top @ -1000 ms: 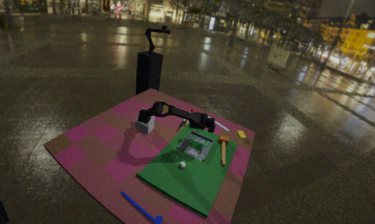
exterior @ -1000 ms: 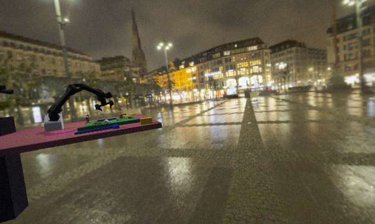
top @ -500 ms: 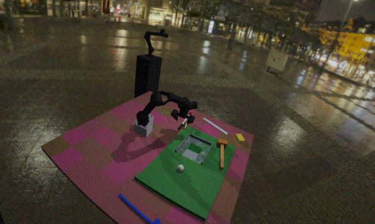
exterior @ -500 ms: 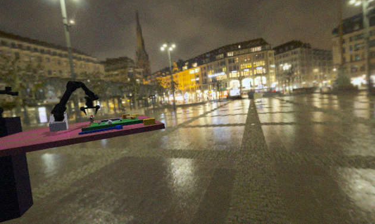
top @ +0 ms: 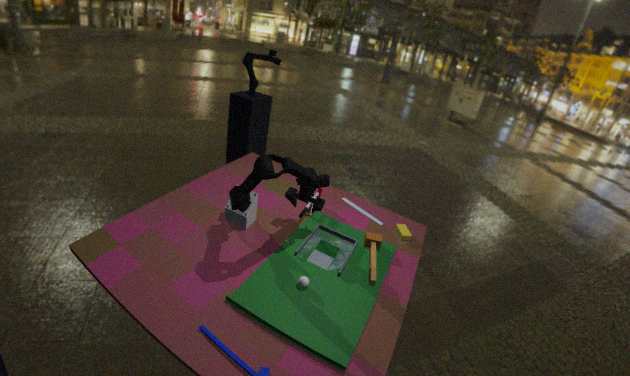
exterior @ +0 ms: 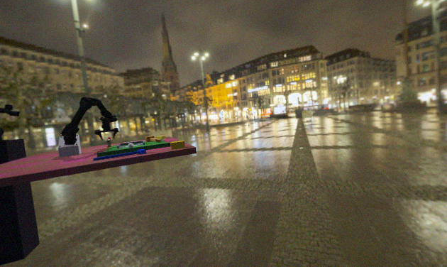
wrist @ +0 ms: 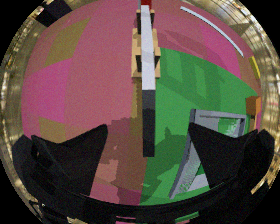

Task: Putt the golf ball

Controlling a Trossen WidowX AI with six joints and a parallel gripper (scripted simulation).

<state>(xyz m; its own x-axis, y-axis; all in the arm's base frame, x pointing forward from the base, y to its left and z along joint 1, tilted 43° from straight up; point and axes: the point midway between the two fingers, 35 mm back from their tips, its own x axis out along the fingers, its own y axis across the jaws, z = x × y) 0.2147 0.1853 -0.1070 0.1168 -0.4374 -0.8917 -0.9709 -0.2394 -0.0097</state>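
The red putter lies on a small wooden stand at the back edge of the green mat. In the wrist view its shaft is white then black, with a red end at the far tip. My gripper is open and empty, hanging just above the putter with a finger on each side of the shaft. The white golf ball rests on the mat in front of the ramp and the raised green.
A wooden mallet lies on the mat right of the raised green. A yellow block and a white rod lie at the back right. A blue stick lies near the front edge of the pink table.
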